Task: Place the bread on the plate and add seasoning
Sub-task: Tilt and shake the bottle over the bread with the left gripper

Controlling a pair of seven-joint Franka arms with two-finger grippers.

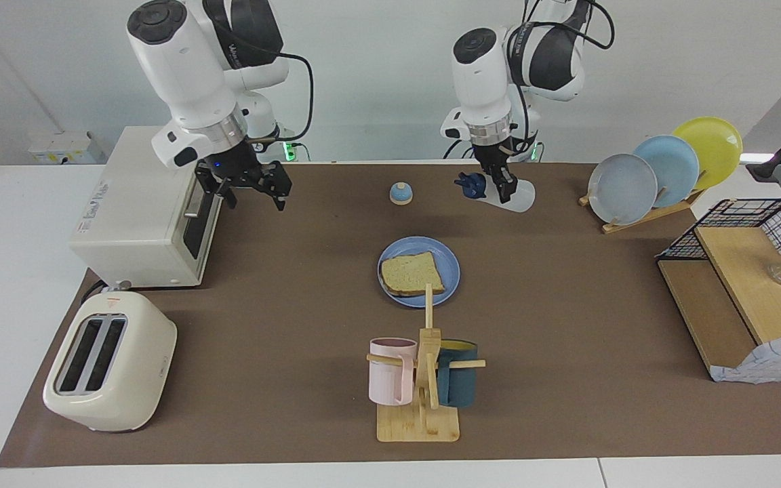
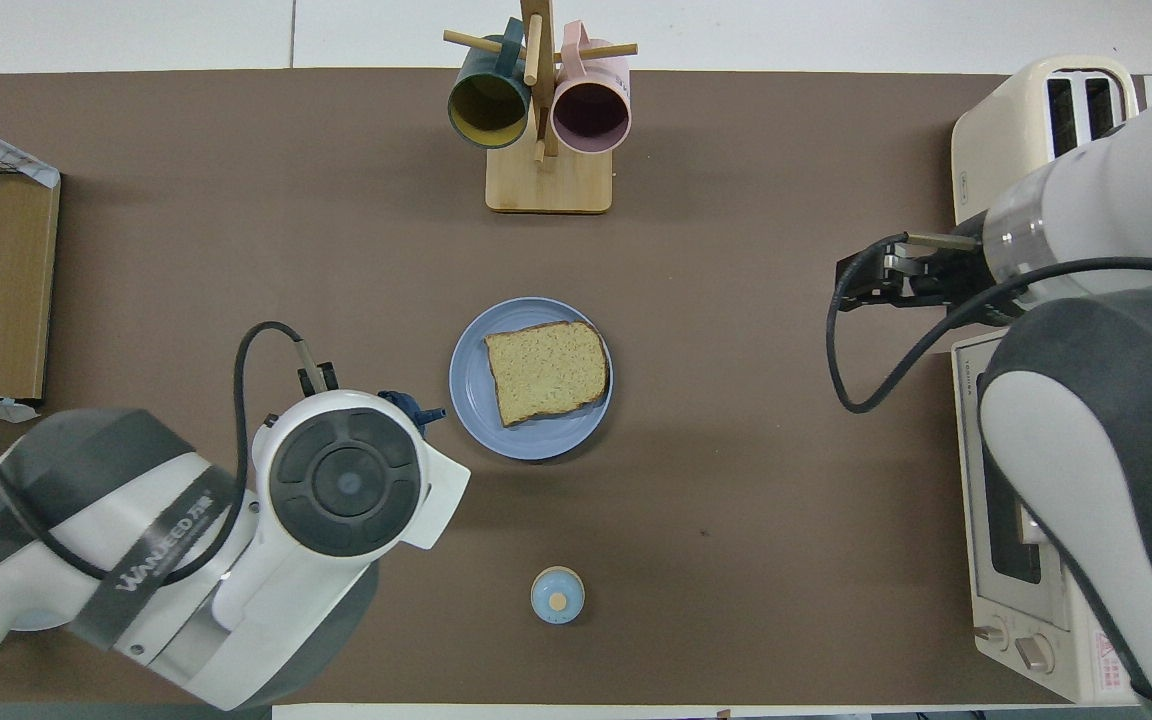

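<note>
The bread (image 1: 412, 274) (image 2: 546, 370) lies flat on the blue plate (image 1: 449, 260) (image 2: 471, 400) in the middle of the table. My left gripper (image 1: 504, 192) is shut on the seasoning (image 1: 521, 198) and holds it in the air, tipped on its side, with the navy cap (image 1: 470, 184) (image 2: 406, 406) pointing toward the right arm's end. From above, the cap shows just beside the plate's rim and the left arm hides the rest. My right gripper (image 1: 255, 198) (image 2: 848, 290) hangs open and empty in front of the oven door.
A white oven (image 1: 146, 203) and a toaster (image 1: 109, 362) stand at the right arm's end. A mug rack (image 1: 421, 379) stands farther from the robots than the plate. A small blue dome (image 1: 401, 194) is nearer. A plate rack (image 1: 662, 169) and wire shelf (image 1: 743, 285) stand at the left arm's end.
</note>
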